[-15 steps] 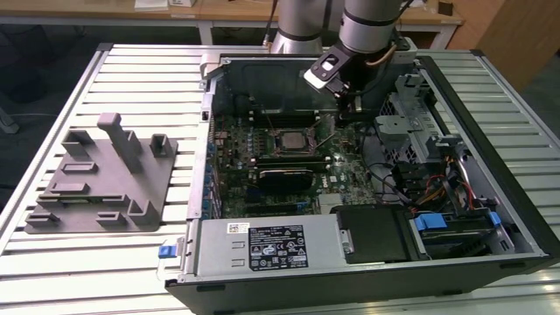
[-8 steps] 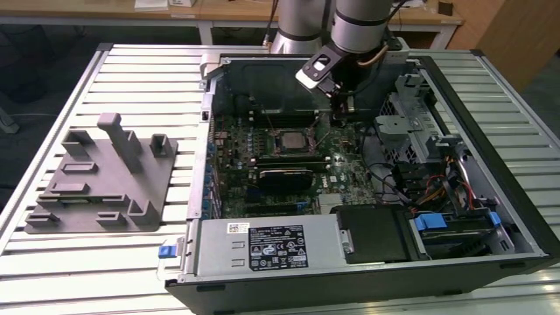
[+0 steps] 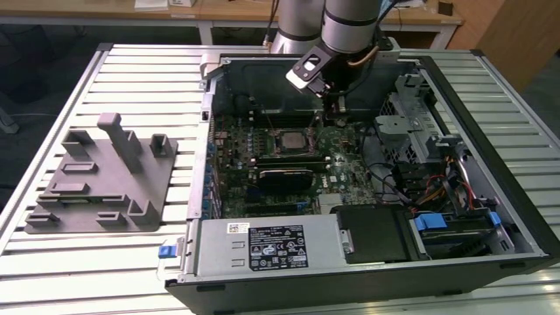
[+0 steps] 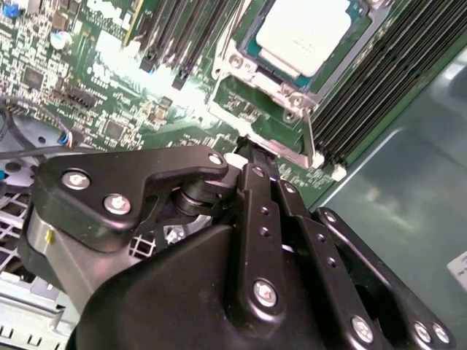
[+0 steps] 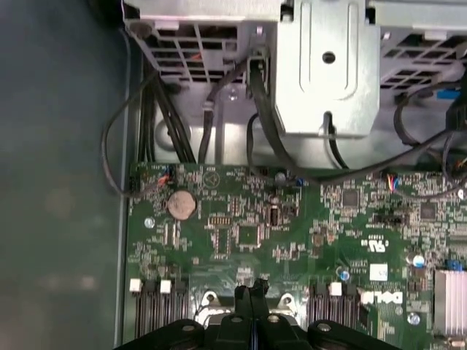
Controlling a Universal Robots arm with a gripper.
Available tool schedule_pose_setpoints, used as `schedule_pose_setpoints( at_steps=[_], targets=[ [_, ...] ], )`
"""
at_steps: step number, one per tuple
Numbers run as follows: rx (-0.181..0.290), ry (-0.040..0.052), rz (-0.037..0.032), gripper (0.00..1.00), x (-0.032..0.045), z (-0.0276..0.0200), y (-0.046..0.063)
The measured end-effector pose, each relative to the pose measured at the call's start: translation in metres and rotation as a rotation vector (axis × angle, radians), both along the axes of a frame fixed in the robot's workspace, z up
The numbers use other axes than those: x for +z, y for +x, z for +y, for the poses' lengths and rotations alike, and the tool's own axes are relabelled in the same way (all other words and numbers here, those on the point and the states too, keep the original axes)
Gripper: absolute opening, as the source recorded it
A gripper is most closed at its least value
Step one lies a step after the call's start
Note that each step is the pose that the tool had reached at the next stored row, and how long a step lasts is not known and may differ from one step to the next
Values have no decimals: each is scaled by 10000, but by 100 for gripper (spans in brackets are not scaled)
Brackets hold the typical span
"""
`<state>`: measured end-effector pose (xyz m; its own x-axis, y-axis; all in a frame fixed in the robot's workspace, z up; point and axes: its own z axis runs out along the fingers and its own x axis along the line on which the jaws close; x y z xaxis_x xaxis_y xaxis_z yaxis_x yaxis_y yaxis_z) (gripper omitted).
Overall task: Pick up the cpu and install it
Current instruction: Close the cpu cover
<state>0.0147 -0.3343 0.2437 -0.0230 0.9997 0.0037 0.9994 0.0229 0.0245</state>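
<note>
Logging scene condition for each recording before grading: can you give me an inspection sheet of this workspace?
Surface: slatted metal table carrying an open computer case.
Job's things: cpu lies in its socket on the motherboard, with a metal frame around it.
Clutter: grey fixture plate with upright posts, on the exterior view's left of the case.
Grippers: end effector is shut and holds nothing, low over the board at the socket's edge; contact cannot be told.
Cables: black leads run down to the board's edge.
Surroundings: wooden bench behind the table.
</note>
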Motion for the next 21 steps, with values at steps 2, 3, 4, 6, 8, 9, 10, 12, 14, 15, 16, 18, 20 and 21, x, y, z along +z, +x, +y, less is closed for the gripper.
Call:
schedule_pose_setpoints(
  at_steps=[2,3,4,6,8,9,10,12,14,15,16,18,20,21],
  targets=[
    [-1,-2,1,11,0,0,-18],
    [0,-2,1,11,-1,0,-23],
    [0,-2,1,11,-1,0,-29],
    [0,-2,1,11,-3,0,-49],
    [0,0,0,11,-6,0,-75],
    [0,-2,1,11,-7,0,-85],
    [-1,-2,1,11,-7,0,-94],
    [0,-2,1,11,-10,0,-106],
    [0,-1,1,11,-12,0,-113],
    [0,-2,1,11,-13,0,-117],
    [0,-1,1,11,-15,0,-121],
    [0,0,0,11,-18,0,-131],
    [0,-1,0,11,-21,0,-139],
    [0,-2,1,11,-22,0,-141]
  ],
)
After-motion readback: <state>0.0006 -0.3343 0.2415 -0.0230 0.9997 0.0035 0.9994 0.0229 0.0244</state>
